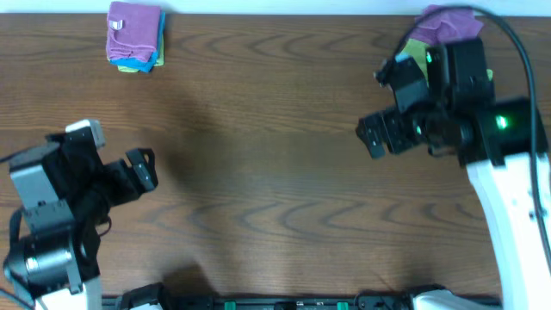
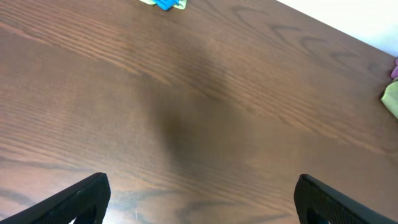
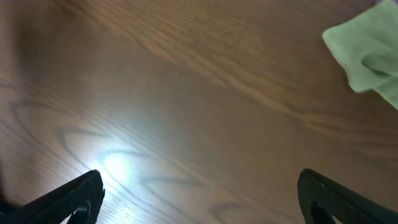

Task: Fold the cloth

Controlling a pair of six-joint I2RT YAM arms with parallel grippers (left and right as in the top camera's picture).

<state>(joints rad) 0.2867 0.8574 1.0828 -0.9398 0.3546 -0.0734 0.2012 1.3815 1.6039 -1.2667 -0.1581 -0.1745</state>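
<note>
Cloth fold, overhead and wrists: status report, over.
Left gripper open, right gripper open, both empty. Purple cloth folded atop stack, far-left corner. Second purple cloth bunched, far-right corner. Nothing lies between grippers.

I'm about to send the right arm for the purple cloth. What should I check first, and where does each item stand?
1. Right gripper open and empty: ok.
2. Left gripper open and empty: ok.
3. Purple cloth located: ok. It is crumpled at the table's far right edge and partly hidden in the overhead view.
4. Purple cloth lying alone: not ok. The olive-green cloth is bunched right beside it. Whether they overlap: cannot tell.
5. Bare table in the middle for folding: ok.
6. Folded stack at the far left, out of the way: ok.
</note>
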